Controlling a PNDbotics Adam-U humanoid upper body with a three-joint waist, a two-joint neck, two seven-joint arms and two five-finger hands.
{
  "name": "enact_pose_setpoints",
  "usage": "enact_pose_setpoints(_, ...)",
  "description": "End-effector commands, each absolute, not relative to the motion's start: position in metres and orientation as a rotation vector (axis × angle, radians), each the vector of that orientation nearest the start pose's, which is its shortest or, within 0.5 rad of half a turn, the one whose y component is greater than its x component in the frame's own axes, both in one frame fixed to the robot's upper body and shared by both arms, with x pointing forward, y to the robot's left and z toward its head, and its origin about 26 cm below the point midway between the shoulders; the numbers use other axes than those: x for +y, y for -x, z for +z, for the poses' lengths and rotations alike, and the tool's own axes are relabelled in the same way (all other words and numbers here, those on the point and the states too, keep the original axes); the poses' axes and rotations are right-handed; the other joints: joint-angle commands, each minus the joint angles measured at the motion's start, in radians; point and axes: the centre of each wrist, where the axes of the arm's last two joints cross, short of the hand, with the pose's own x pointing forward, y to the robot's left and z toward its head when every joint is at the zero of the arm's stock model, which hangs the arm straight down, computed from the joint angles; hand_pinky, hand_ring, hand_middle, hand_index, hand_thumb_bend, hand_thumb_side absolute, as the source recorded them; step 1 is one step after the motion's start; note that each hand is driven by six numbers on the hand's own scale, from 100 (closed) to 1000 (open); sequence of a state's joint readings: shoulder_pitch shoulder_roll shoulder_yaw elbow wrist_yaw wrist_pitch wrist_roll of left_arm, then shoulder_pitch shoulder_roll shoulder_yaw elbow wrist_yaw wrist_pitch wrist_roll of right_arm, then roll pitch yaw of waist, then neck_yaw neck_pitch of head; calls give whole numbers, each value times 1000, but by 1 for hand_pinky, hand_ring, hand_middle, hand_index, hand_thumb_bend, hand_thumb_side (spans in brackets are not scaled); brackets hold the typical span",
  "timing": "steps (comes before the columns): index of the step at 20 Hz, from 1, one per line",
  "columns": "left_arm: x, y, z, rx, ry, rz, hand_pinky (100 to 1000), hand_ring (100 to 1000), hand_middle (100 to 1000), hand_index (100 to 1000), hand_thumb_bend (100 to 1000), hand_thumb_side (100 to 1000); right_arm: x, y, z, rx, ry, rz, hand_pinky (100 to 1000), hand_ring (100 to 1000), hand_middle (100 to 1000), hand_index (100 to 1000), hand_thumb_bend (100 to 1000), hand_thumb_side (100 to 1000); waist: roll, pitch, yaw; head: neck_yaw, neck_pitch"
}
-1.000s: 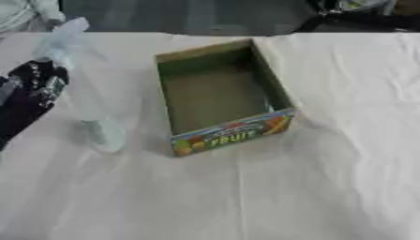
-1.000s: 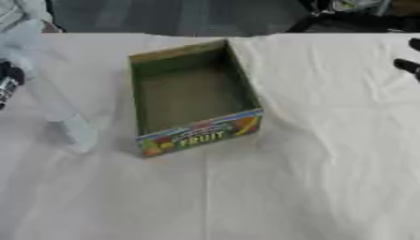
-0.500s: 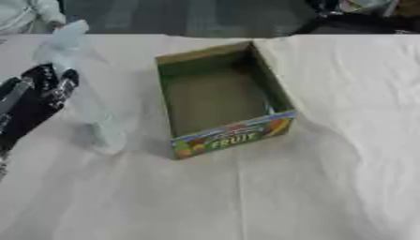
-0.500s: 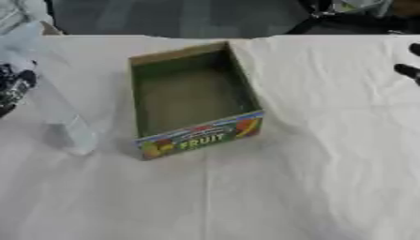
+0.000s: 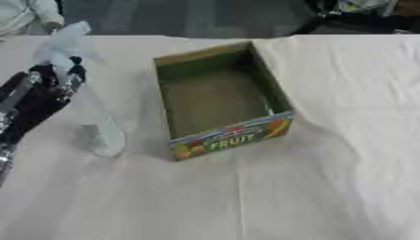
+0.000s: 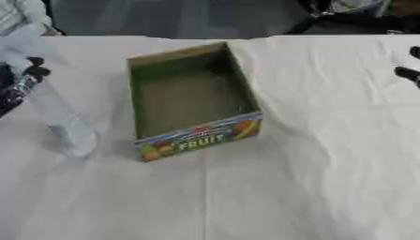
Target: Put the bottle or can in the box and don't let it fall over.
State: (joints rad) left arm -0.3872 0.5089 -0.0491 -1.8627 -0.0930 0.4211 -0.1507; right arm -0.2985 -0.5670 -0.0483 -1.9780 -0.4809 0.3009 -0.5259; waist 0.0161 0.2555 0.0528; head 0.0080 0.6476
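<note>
A clear plastic bottle (image 5: pixel 92 117) with a pale cap stands on the white cloth left of the box, leaning with its top to the far left. My black left hand (image 5: pixel 39 91) comes in from the left edge, and its fingers (image 5: pixel 72 77) are spread open at the bottle's upper part. The open cardboard box (image 5: pixel 229 138), with a colourful FRUIT label on its near wall, sits in the middle and holds nothing. A small dark part of my right hand (image 6: pixel 408 72) shows at the right edge, far from the box.
A wrinkled white cloth (image 5: pixel 328 187) covers the table. Beyond its far edge lies a dark floor, with dark equipment (image 5: pixel 361 18) at the far right and light fabric (image 5: pixel 29 14) at the far left corner.
My left hand has moved a little at the bottle, and its fingers are still open at the upper part. The bottle's base and the box stay where they were.
</note>
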Motion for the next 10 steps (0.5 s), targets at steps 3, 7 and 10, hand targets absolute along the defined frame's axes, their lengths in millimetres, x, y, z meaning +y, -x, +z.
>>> enact_pose_setpoints(3,279,-329,216,-1735,-402,-612,1000,888,747,890,100,704,-306,-295,237,-1976,275,-193,774,920,936,936,100,1000,-1,-7,-3,3,-15)
enact_pose_setpoints(7,277,-331,214,-1730,-404,-600,1000,874,735,881,100,702,-305,-295,237,-1973,275,-193,775,920,936,936,100,1000,0,-3,-3,5,-16)
enact_pose_setpoints(10,276,-332,212,-1727,-414,-593,1000,866,727,876,100,698,-305,-295,236,-1967,275,-193,775,920,936,936,100,1000,0,1,-3,5,-21)
